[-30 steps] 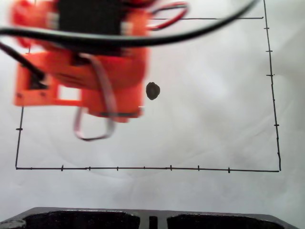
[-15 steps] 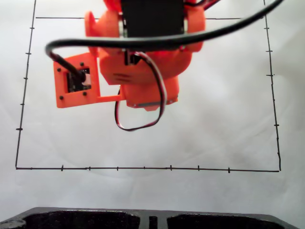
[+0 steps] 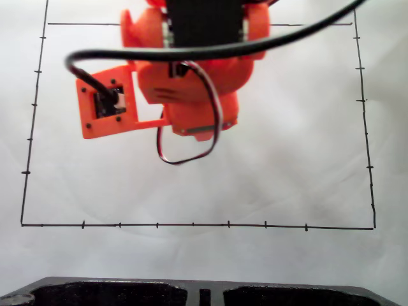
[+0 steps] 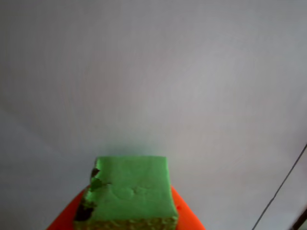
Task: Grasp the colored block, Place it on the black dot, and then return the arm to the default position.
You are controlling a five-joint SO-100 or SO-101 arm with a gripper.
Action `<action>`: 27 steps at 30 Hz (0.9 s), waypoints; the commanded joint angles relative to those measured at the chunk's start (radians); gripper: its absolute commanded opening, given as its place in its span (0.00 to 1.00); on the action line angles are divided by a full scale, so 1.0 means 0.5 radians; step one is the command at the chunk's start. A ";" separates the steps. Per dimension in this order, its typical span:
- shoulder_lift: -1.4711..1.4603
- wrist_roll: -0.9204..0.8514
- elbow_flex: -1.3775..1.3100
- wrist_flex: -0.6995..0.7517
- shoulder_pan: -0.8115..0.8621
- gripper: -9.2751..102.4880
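- The paper [image 3: 287, 166] is a white sheet that covers the table in the fixed view, and it fills the plain background of the wrist view.
- A thin black border [image 3: 191, 224] with tick marks is drawn on the paper as a rectangle; in the wrist view one of its lines crosses the lower right corner.
- The arm [image 3: 191, 83] is orange and hangs over the upper middle of the rectangle in the fixed view, with a black servo block at the top edge.
- A dark ledge [image 3: 204, 292] runs along the bottom edge of the fixed view, outside the border.
- A thick black cable [image 3: 210, 52] sweeps from the upper right across the arm to an orange plate on its left side.
- A thin loop of red, white and black wire [image 3: 185, 156] hangs below the arm's lower edge.
- The block [image 4: 132, 194] is green and sits at the bottom middle of the wrist view, with orange gripper [image 4: 129, 218] parts showing just beside its lower left and lower right edges.
- The claw appears to hold the block between its fingers, though the fingertips themselves are hidden behind it.
- The block has dark chipped spots on its left edge.
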 commanded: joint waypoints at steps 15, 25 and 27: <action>0.285 -0.123 0.049 0.074 0.012 0.34; 0.905 -0.319 0.138 0.460 0.061 0.35; 1.068 -0.344 0.206 0.522 0.055 0.35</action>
